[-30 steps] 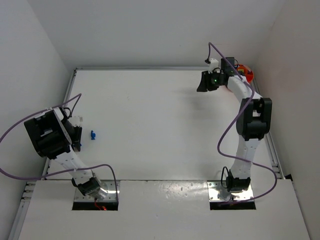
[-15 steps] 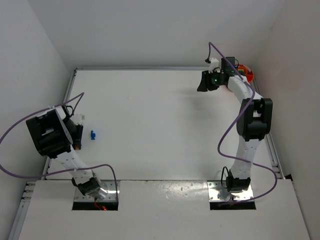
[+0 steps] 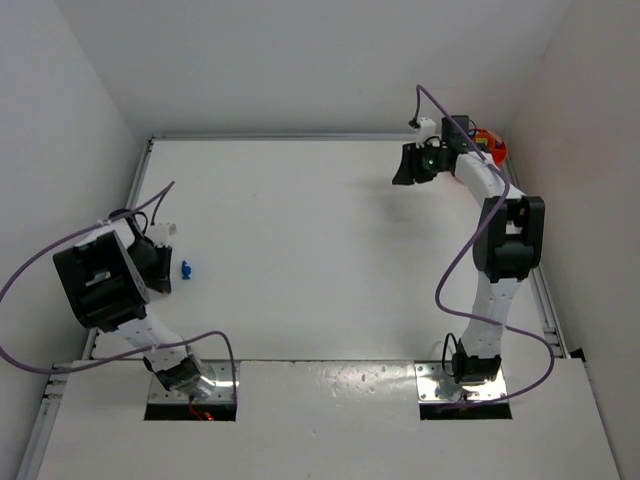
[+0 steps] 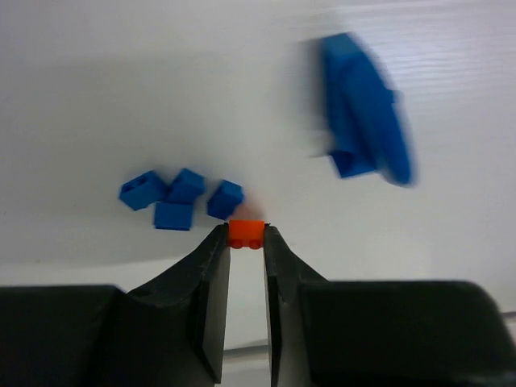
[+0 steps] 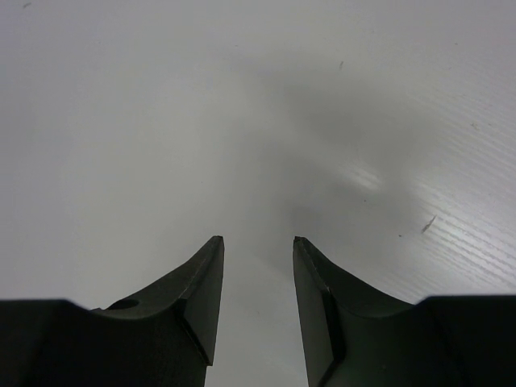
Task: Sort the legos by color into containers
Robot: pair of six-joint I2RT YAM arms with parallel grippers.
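Blue legos lie on the white tabletop just beside the left pincer, perhaps touching it. The right arm reaches to the far right corner, partly hiding an orange tub.

Left arm has shifted slightly to the right; its fingers have closed onto an orange lego.

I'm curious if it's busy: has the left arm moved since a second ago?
Yes. The left arm slid slightly to the right, judged against the blue legos, which stayed put.
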